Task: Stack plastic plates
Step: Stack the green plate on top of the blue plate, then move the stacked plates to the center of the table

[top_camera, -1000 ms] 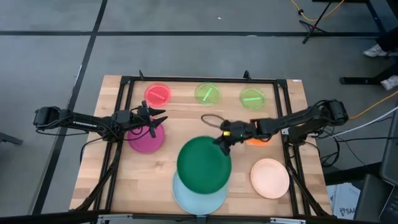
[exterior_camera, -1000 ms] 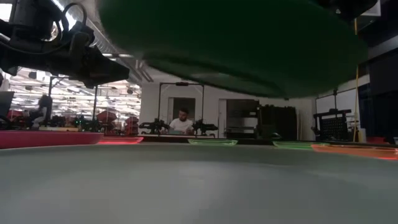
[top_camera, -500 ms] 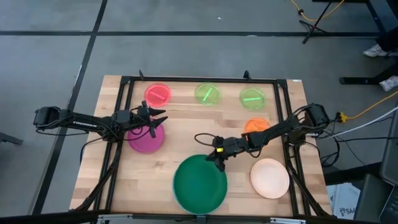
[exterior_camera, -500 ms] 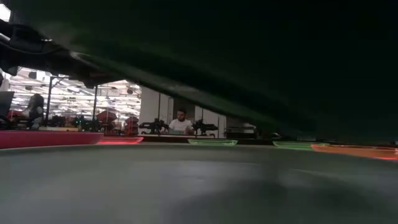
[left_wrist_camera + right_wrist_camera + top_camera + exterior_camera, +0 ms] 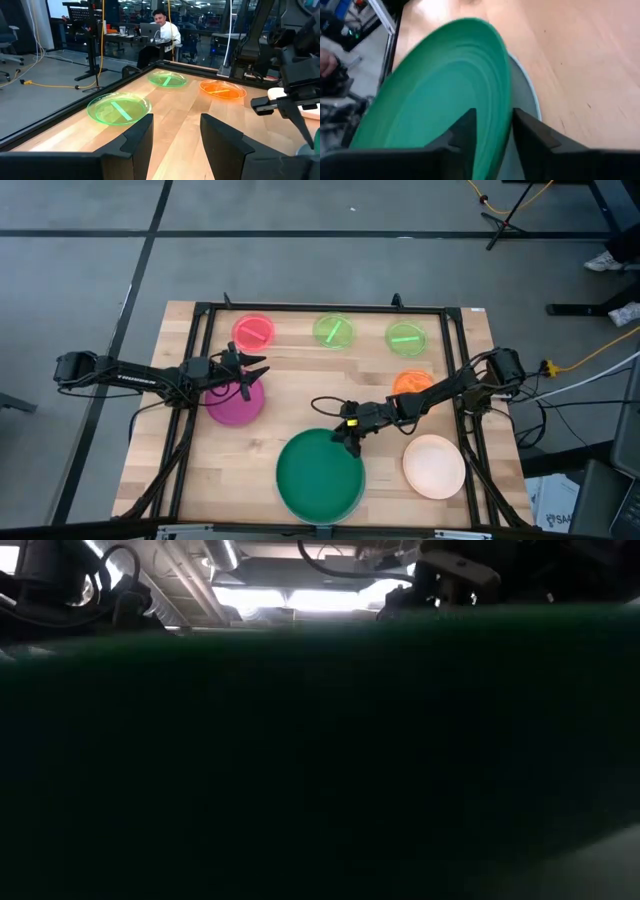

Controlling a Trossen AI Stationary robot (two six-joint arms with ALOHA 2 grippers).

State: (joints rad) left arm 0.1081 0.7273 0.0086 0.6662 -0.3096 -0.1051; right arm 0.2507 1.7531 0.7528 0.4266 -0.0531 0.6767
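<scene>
The large dark green plate [image 5: 320,475] lies over the light blue plate, of which only a sliver [image 5: 526,97] shows beside its rim. My right gripper [image 5: 348,440] is opening at the green plate's far rim. The green plate fills the low view [image 5: 300,760]. My left gripper [image 5: 255,370] waits open over the far edge of the magenta plate [image 5: 233,404]. The peach plate [image 5: 434,466], orange plate [image 5: 410,382], pink-red plate [image 5: 254,332] and two lime green plates [image 5: 333,331] [image 5: 406,338] lie flat on the table. My right gripper is letting go of the dark green plate by its far rim [image 5: 506,117], with one finger [image 5: 462,132] over the inner face and the other [image 5: 532,137] at the outer side. The fingers come slanting down from the table's far right. The plate lies over the light blue plate; whether it rests fully I cannot tell.
A black frame [image 5: 205,315] runs around the wooden table top. Bare wood [image 5: 310,385] lies between the two arms at the table's middle. A person sits at a desk [image 5: 162,27] in the room beyond the table.
My right gripper has moved toward the table's near edge and down, carrying the dark green plate. The plate hung offset above the light blue plate's far side; now it covers the blue plate almost wholly and has dropped in front of the low camera.
</scene>
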